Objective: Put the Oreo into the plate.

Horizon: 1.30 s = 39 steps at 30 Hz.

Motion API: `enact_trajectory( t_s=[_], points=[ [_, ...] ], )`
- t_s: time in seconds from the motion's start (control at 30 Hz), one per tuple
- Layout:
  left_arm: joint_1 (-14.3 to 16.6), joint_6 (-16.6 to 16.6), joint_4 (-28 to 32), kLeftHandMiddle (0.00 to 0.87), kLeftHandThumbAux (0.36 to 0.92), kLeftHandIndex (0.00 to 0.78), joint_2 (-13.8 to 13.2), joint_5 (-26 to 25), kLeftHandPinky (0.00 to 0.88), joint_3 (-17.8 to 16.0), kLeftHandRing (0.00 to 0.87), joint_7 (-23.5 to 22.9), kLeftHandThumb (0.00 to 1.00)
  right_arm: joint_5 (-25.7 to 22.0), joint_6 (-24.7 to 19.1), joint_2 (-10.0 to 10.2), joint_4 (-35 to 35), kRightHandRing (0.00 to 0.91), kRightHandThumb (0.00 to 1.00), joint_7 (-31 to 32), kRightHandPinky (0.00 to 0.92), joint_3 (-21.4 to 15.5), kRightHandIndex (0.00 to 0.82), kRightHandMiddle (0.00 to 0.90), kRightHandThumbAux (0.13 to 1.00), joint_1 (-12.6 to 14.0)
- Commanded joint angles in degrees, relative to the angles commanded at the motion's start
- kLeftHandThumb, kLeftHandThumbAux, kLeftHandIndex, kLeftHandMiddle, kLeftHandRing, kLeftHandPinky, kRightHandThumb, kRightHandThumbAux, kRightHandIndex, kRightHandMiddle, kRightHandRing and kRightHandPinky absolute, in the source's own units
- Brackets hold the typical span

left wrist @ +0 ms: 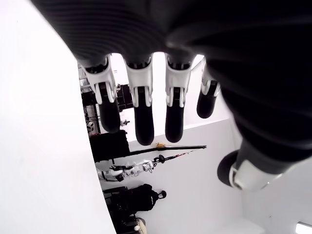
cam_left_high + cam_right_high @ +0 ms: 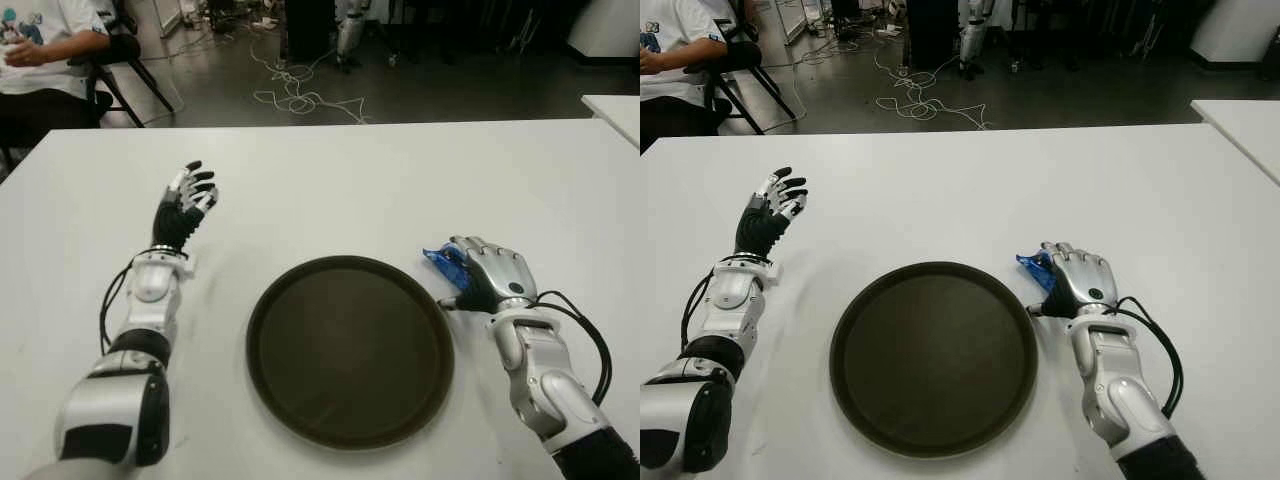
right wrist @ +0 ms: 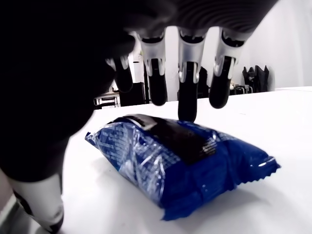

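The Oreo (image 3: 185, 156) is a blue foil packet lying on the white table (image 2: 330, 190), just right of the round dark plate (image 2: 350, 350). My right hand (image 2: 488, 270) is arched over the packet from the right. Its fingers (image 3: 187, 92) hang spread above the wrapper, with one tip at or just above the top face. The thumb stays off to the side, so nothing is clamped. Only the packet's left end (image 2: 440, 259) pokes out from under the hand in the eye views. The plate holds nothing. My left hand (image 2: 185, 205) shows left of the plate, fingers extended.
A seated person (image 2: 40, 50) is at the far left beyond the table. Loose cables (image 2: 300, 90) lie on the floor behind it. The corner of another white table (image 2: 615, 110) shows at the far right.
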<state>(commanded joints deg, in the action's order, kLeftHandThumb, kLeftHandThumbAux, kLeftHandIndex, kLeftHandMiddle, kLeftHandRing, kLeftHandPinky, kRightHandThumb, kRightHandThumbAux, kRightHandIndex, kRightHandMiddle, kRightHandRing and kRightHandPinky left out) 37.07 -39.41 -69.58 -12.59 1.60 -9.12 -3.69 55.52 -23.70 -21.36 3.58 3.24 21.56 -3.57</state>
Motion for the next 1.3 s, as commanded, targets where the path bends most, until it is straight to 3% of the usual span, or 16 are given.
enact_trajectory(
  t_s=[0.37, 0.6, 0.83, 1.3],
  points=[
    [-0.03, -0.31, 0.06, 0.220, 0.612, 0.128, -0.14, -0.47, 0.189, -0.26, 0.198, -0.97, 0.289, -0.34, -1.81, 0.32, -1.34, 0.209, 0.000, 1.87, 0.291, 0.29, 0.091, 0.128, 0.729, -0.18],
    [0.00, -0.10, -0.26, 0.220, 0.621, 0.128, -0.23, -0.83, 0.199, -0.68, 0.200, -1.40, 0.315, -0.52, -1.88, 0.47, -1.88, 0.199, 0.000, 1.22, 0.263, 0.12, 0.089, 0.137, 0.730, 0.15],
    [-0.04, -0.16, -0.35, 0.212, 0.630, 0.123, -0.39, -0.27, 0.189, -0.47, 0.193, -0.74, 0.279, -0.06, -2.83, 0.60, -2.68, 0.217, 0.000, 1.75, 0.280, 0.22, 0.105, 0.167, 0.743, 0.17],
    [-0.18, -0.73, -0.23, 0.209, 0.627, 0.118, -0.47, -0.02, 0.184, -0.30, 0.188, -0.45, 0.278, 0.86, -6.06, 0.32, -4.77, 0.193, 0.000, 6.42, 0.280, 1.48, 0.098, 0.120, 0.736, -0.07]
  ],
)
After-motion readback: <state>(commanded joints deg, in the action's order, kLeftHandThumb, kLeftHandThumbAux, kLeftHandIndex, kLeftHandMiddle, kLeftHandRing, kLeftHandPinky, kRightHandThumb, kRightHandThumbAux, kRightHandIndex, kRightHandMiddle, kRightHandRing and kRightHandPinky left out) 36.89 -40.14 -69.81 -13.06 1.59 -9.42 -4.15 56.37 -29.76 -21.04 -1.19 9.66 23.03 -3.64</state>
